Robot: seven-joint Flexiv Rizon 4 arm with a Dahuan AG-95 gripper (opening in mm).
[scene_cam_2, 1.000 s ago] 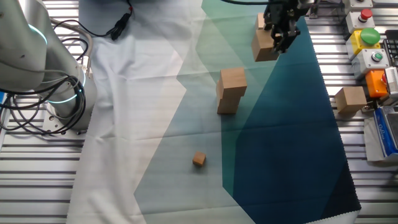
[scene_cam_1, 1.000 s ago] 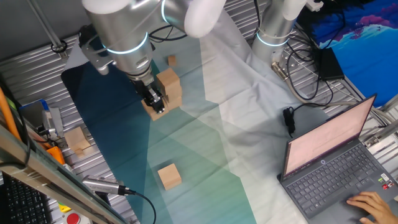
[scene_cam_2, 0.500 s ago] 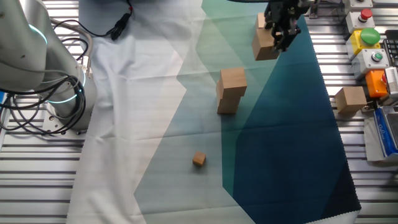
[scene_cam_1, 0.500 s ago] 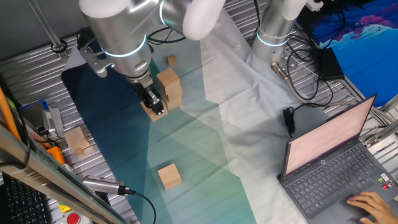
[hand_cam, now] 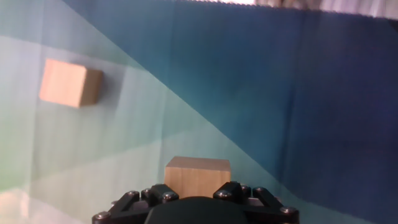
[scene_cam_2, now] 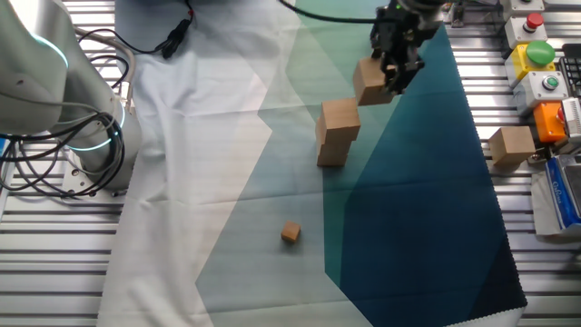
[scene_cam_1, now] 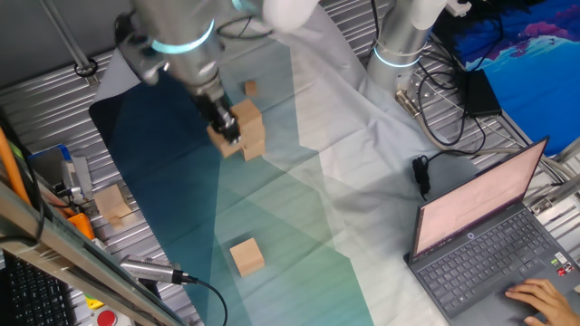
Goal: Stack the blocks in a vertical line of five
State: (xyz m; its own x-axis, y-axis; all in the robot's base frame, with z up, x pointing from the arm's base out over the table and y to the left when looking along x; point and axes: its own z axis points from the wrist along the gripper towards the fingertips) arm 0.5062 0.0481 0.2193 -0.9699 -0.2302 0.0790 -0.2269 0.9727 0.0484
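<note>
Gripper (scene_cam_1: pixel 227 136) is clamped on one wooden block (scene_cam_1: pixel 227 145), carried in the air right beside the two-block stack (scene_cam_1: pixel 247 129). In one fixed view the arm hides most of the held cube; the fingers overlap the stack's left edge. Lone block (scene_cam_1: pixel 246 256) sits well apart on the pale-green part of the cloth (scene_cam_1: pixel 299 235). Small cube (scene_cam_1: pixel 249 87) lies behind the stack. Another block (scene_cam_1: pixel 111 202) rests off the cloth on the slatted metal table (scene_cam_1: pixel 54 100). Laptop (scene_cam_1: pixel 480 226) with a hand (scene_cam_1: pixel 544 297) on the keys at right; second robot base (scene_cam_1: pixel 399 45) and cables (scene_cam_1: pixel 444 109) at back.

Other fixed view: gripper (scene_cam_2: pixel 396 76) and held block (scene_cam_2: pixel 370 82) are clearly separate from the stack (scene_cam_2: pixel 337 132), up and to its right, block bottom roughly at stack-top height. Small cube (scene_cam_2: pixel 290 233) is alone on the light cloth. Off-cloth block (scene_cam_2: pixel 512 146) sits next to the button boxes (scene_cam_2: pixel 541 68).

Hand view: only the held block's top (hand_cam: pixel 197 176) shows between the finger mounts, plus one cube (hand_cam: pixel 69 83) on the green cloth below; stack can't be told from here.

Versus half a second ago: arm has moved the held block up and towards the stack; everything else unchanged.
</note>
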